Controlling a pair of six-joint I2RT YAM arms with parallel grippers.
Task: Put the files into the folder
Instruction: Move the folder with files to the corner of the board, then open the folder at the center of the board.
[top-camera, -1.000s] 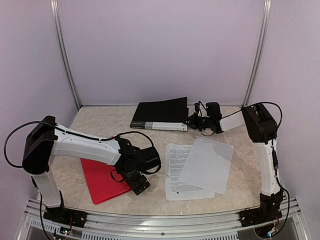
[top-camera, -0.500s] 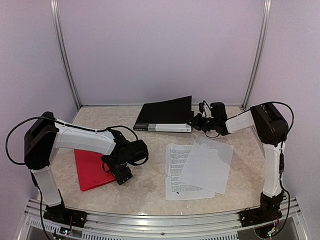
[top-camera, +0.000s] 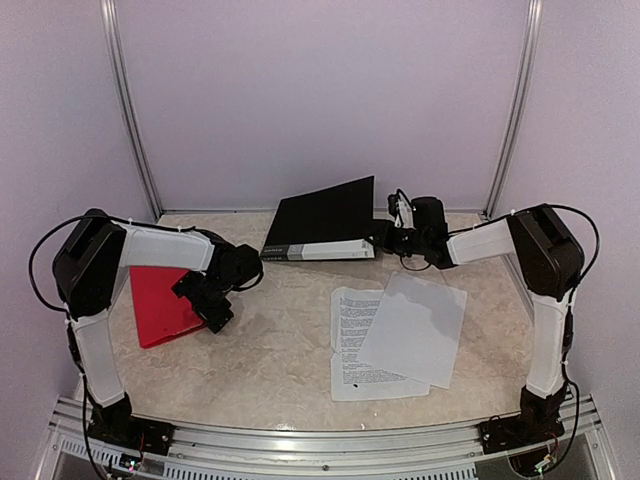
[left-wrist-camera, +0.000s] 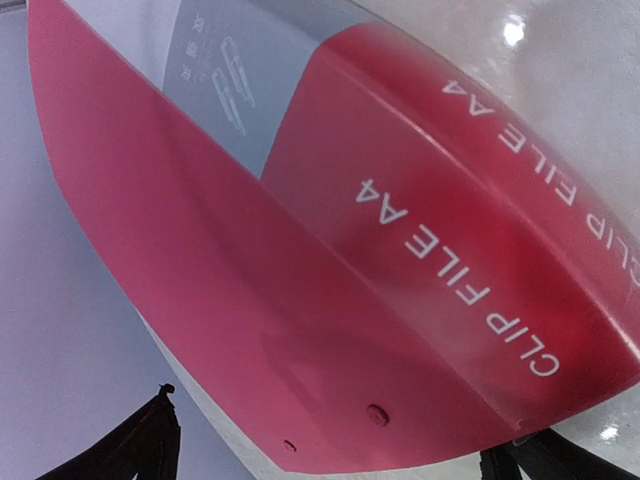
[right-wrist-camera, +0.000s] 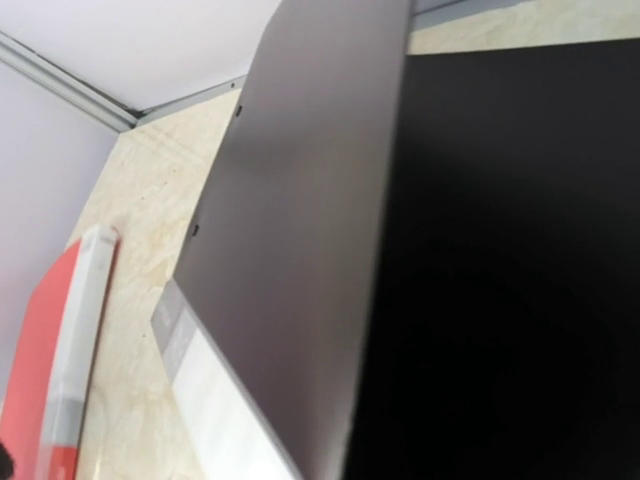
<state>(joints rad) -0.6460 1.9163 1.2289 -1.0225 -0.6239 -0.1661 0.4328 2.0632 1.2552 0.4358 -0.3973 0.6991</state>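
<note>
Inspection findings: noted cover (top-camera: 330, 205) of folder (top-camera: 320, 251) lifted higher than a second before, right tool (top-camera: 388, 238) clenched at its edge. Noted left tool (top-camera: 213, 312) released, red file (top-camera: 152, 300) shifted leftward. Found files (top-camera: 395, 330) flat on bench (top-camera: 270, 350), outside folder; loading judged next.

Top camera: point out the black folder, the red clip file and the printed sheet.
black folder (top-camera: 335, 215), top external view, on its raised cover.
red clip file (top-camera: 155, 305), top external view, on its bare front face.
printed sheet (top-camera: 350, 335), top external view, on its uncovered text area.
</note>
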